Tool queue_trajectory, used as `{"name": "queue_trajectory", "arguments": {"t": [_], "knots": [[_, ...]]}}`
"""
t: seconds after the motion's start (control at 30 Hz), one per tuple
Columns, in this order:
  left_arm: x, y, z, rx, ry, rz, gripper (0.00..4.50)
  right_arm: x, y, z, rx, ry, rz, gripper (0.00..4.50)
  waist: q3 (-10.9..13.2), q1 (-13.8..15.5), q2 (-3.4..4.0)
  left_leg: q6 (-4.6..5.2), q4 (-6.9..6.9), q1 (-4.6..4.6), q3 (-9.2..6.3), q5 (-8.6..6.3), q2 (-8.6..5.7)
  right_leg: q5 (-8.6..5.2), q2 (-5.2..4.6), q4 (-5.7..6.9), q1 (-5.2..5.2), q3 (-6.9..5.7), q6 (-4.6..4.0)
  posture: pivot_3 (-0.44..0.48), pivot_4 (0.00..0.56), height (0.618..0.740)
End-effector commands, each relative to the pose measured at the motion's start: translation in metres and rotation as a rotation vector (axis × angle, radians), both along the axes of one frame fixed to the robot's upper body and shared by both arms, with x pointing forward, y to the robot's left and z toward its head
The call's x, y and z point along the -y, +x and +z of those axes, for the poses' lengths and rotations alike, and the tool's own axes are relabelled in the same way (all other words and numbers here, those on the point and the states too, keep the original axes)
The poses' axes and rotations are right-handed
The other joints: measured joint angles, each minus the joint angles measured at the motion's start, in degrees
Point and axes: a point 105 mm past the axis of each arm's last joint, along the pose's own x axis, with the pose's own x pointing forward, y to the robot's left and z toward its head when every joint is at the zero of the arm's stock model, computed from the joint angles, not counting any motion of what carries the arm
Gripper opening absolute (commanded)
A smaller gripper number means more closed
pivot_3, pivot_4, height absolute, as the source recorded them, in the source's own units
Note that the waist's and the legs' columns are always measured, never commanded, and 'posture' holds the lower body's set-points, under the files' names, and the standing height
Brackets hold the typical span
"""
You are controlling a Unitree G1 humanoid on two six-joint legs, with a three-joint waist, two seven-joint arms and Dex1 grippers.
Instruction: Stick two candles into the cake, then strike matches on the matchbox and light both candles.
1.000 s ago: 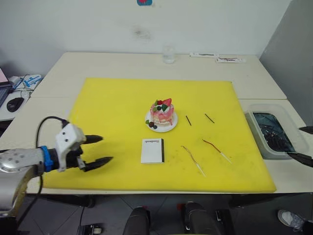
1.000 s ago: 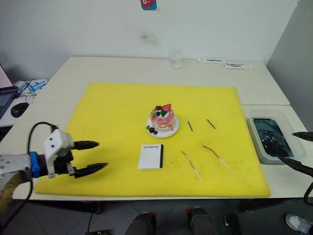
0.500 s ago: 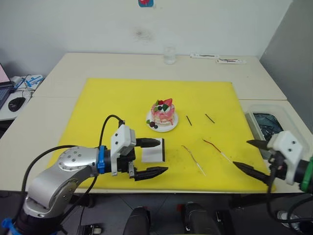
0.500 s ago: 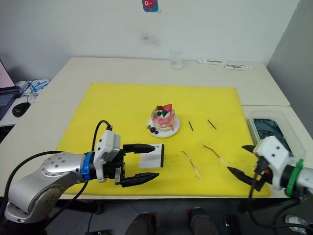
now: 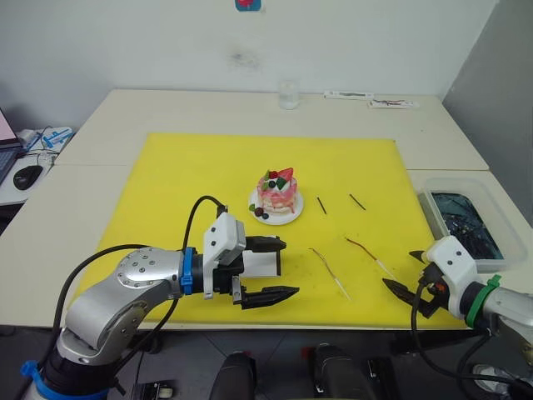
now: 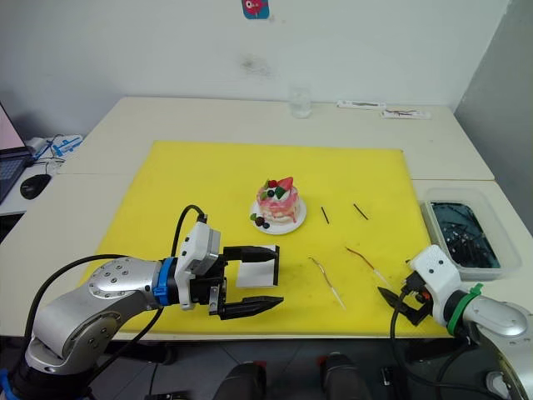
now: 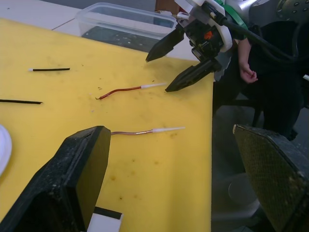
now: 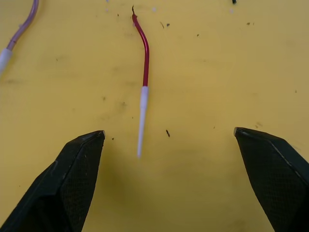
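A big flat yellow mat [image 5: 191,175] lies under both claws, on a pale beige table [image 5: 166,108]. A clear plastic tub [image 6: 466,193] with dark stuff inside sits just beside the right claw [image 5: 402,271], off the mat. A small clear glass cup [image 5: 288,94] stands far ahead of the left claw [image 5: 289,267]. A black computer mouse [image 5: 27,176] lies far out to that claw's left.

Candles [image 5: 368,252], matches [image 5: 321,204] and matchbox [image 5: 265,261] lie flat beside the cake [image 5: 276,194].
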Motion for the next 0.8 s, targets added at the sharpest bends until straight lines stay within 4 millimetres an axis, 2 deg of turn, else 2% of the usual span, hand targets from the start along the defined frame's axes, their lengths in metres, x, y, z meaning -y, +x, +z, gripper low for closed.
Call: {"name": "queue_trajectory", "arguments": {"t": [0.03,0.1,0.47,0.67,0.8], "knots": [[0.001,-0.002,0.004,0.033,-0.009,-0.010,4.50,-0.002,0.003,0.003,0.014,0.000,-0.006,4.32,0.00,0.00,0.00,0.00,0.00,0.00,0.00,0.00,0.00,0.00,0.00,0.00,0.00,0.00,0.00,0.000,0.150,0.740],[0.001,-0.001,0.003,0.033,-0.010,-0.005,4.50,-0.002,0.004,0.000,-0.003,0.011,-0.015,3.97,0.00,0.00,0.00,0.00,0.00,-0.01,0.00,0.00,0.00,0.00,0.00,-0.01,0.00,0.00,0.00,0.000,0.150,0.740],[0.000,0.003,-0.001,0.022,-0.010,0.026,4.50,-0.002,0.005,-0.003,-0.072,0.008,-0.024,0.09,0.00,0.00,-0.01,0.00,0.02,-0.01,-0.01,0.00,0.00,0.00,0.00,-0.06,0.02,0.00,0.00,0.000,0.150,0.740],[-0.005,0.006,-0.005,-0.014,-0.010,0.070,4.50,-0.004,0.004,0.008,-0.075,0.047,-0.005,0.04,0.00,0.00,-0.01,0.00,0.01,-0.01,-0.01,0.00,0.00,0.00,0.00,-0.06,0.01,0.00,0.00,0.000,0.150,0.740],[-0.011,0.015,-0.007,-0.089,-0.056,0.148,4.50,-0.011,0.000,0.027,-0.050,0.142,0.038,0.04,0.00,0.01,-0.01,0.00,-0.01,-0.05,-0.02,0.00,0.00,0.00,0.00,-0.05,-0.02,-0.01,0.00,0.000,0.150,0.740]]}}
